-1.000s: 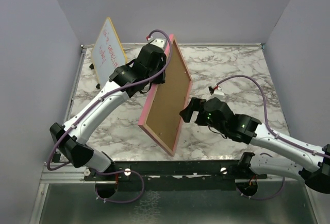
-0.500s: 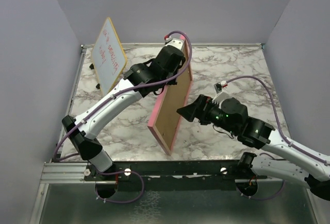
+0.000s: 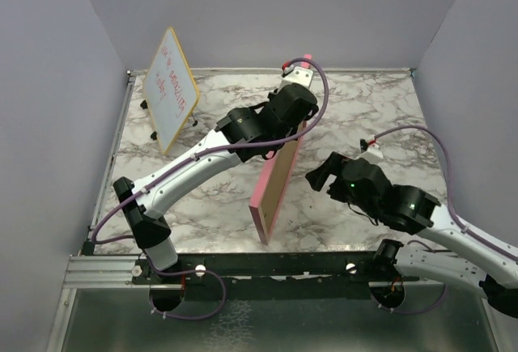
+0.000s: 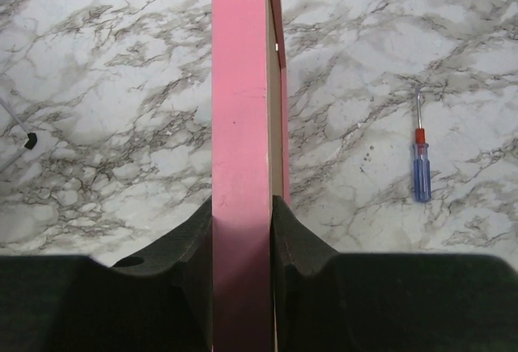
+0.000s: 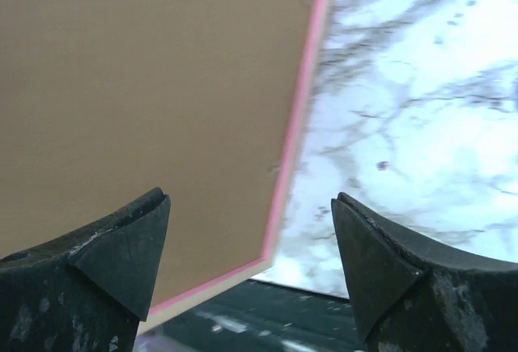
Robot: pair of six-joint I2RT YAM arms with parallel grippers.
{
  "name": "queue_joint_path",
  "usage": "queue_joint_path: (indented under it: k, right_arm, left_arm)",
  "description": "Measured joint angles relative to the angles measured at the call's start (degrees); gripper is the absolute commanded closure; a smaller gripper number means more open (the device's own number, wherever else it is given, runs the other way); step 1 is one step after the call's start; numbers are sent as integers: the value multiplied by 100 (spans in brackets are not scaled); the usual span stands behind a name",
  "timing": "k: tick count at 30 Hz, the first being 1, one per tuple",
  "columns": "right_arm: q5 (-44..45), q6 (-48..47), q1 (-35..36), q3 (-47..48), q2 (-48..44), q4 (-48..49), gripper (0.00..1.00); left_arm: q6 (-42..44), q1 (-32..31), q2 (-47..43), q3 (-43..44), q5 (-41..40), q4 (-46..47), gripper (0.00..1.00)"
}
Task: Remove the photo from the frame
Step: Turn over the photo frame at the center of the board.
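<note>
My left pincer [image 4: 241, 226] is holding the frame [image 3: 278, 182] by its thin pink edge, with 1 dark finger [image 4: 190, 243] pressed on each side of the rim. The frame stands nearly upright and runs straight away from this pincer, edge-on to its camera. I cannot tell whether its far edge touches the marble table [image 3: 372, 101] below.

My right pincer [image 5: 249, 202] is wide, with nothing between its 2 fingers. The frame's brown fibreboard back fills the space ahead of this pincer and toward its left finger [image 5: 121, 247]. The pink border runs down to a corner that sits roughly between the fingertips but beyond them. From above, this pincer is near the brown back and not touching it.

The photo does not show in any of my 3 views, because only the back and rim of the frame face the cameras.

To the right of the left pincer, well apart from the frame, 1 screwdriver [image 4: 421, 166] with a blue handle and red collar lies on the marble. Far to that pincer's left, a yellow-edged whiteboard [image 3: 171, 85] stands tilted by the wall.
</note>
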Motion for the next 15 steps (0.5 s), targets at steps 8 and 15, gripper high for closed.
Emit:
queue_joint_path:
  k: [8, 15]
  right_arm:
    - [96, -94, -234, -138, 1818, 282, 27]
    - [-981, -68, -1086, -1093, 1921, 2144, 27]
  left_arm:
    - [20, -227, 136, 188, -293, -98, 100]
    - [92, -243, 144, 262, -625, -313, 100]
